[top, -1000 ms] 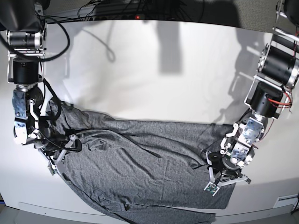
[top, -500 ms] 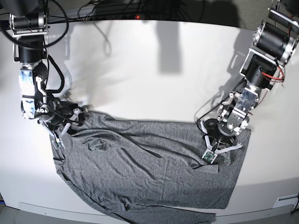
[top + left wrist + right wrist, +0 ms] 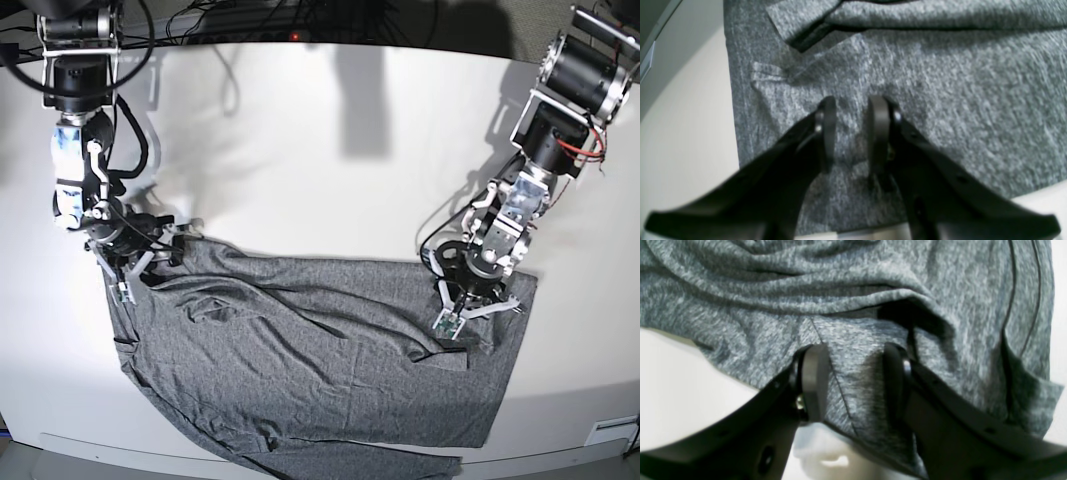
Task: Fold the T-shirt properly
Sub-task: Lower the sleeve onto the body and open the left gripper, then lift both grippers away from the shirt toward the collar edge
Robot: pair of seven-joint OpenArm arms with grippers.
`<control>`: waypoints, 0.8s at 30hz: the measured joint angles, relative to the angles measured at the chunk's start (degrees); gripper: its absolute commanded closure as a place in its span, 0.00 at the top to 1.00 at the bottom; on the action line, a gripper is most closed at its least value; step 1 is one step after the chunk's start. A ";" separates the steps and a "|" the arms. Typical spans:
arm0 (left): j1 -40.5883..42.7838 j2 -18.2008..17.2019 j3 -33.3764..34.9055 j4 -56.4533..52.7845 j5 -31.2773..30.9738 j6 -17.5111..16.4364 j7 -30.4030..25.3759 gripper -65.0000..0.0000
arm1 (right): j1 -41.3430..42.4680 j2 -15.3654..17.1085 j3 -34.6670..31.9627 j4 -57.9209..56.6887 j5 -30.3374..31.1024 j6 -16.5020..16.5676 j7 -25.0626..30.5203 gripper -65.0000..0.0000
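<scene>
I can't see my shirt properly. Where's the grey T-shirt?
In the base view the T-shirt lies spread across the near half of the white table, between both arms.

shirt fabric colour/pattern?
The T-shirt is heather grey, a mottled light-and-dark knit with no print. Clearest in the right wrist view.

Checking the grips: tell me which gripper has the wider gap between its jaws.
The right gripper: its jaws stand part open over the T-shirt's corner. The left gripper shows only a narrow gap.

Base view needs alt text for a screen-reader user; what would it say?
Two robot arms each hold a part-open gripper at a far corner of a grey T-shirt spread wrinkled on a white table: the right gripper at picture-left, the left gripper at picture-right.
</scene>
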 measured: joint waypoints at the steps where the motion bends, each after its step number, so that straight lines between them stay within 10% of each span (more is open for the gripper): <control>1: 0.42 -0.07 0.00 0.15 0.00 0.20 -0.24 0.25 | -0.76 0.00 0.98 0.02 0.24 0.15 0.55 0.40; 24: 23.41 -11.93 -0.74 24.87 5.25 6.54 2.27 0.25 | -18.25 0.61 6.91 12.59 2.95 5.97 0.39 0.34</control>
